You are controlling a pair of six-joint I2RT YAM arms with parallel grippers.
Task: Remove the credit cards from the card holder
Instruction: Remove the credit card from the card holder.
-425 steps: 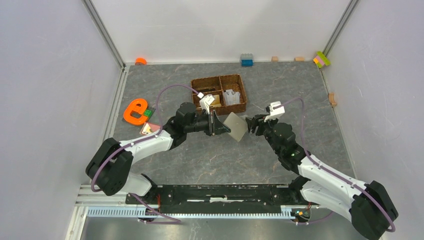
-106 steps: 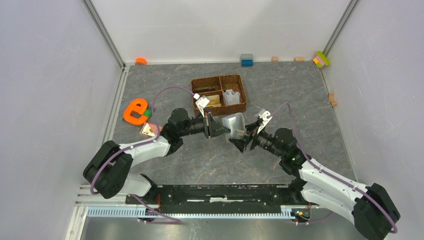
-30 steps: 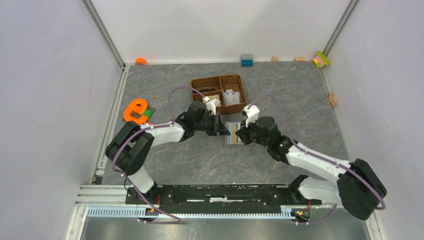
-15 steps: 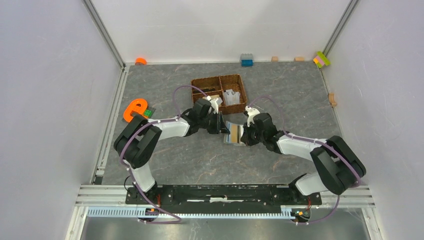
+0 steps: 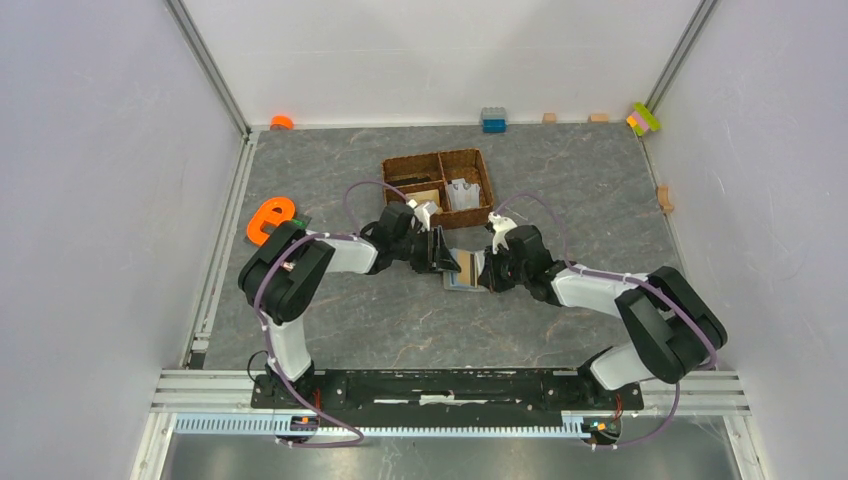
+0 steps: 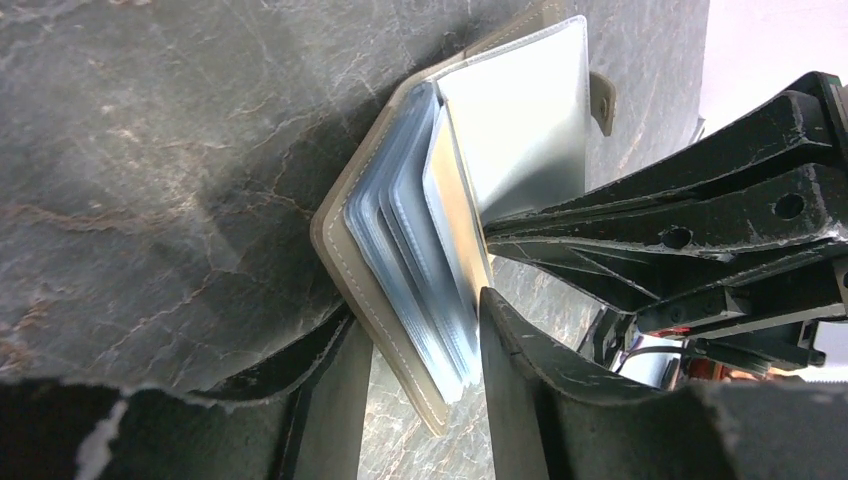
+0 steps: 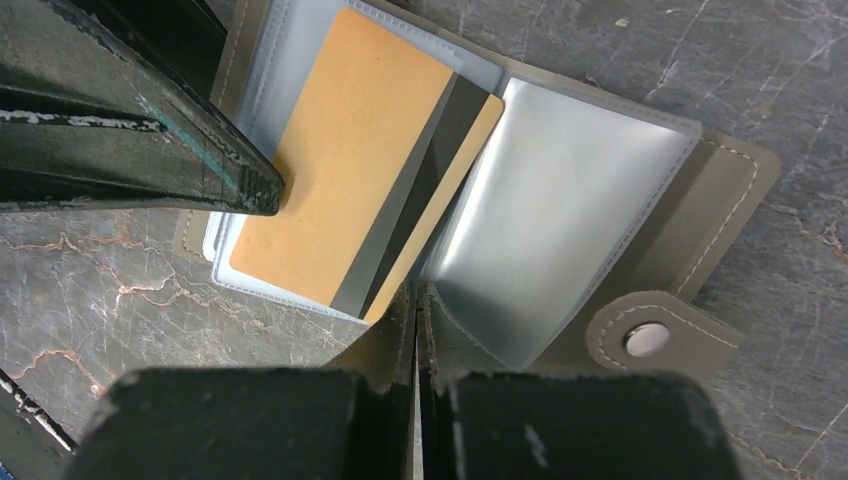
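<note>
- The dark grey marbled table [image 5: 400, 320] looks as it did a second ago, except that both arms now fold lower over its middle.
- The brown woven divided basket [image 5: 433, 156] sits at 12 o'clock from the work, unmoved.
- The left gripper [image 6: 420, 330], reaching in from 9 o'clock, has just loosened. Its fingers now stand apart and straddle the fanned sleeves, one tip resting on the card's face.
- The right gripper [image 7: 414, 300], reaching in from 3 o'clock, has just closed. Its fingers are pressed together and appear to pinch the card's lower edge.
- The flat grey-olive folding card holder [image 7: 575, 190] lies open on the table's centre, silvery sleeves up.
- The orange-tan plastic credit card [image 7: 350, 170], which has a dark stripe, sticks partway out of its clear sleeve toward the fold. It is not yet free.
- The small snap tab [image 7: 655, 335] hangs off the cover at 4 o'clock in the right wrist view.
- The hold seems to have passed from case to card, so a pull toward 3 o'clock should follow. With the left fingers slack, the case may drag along.
</note>
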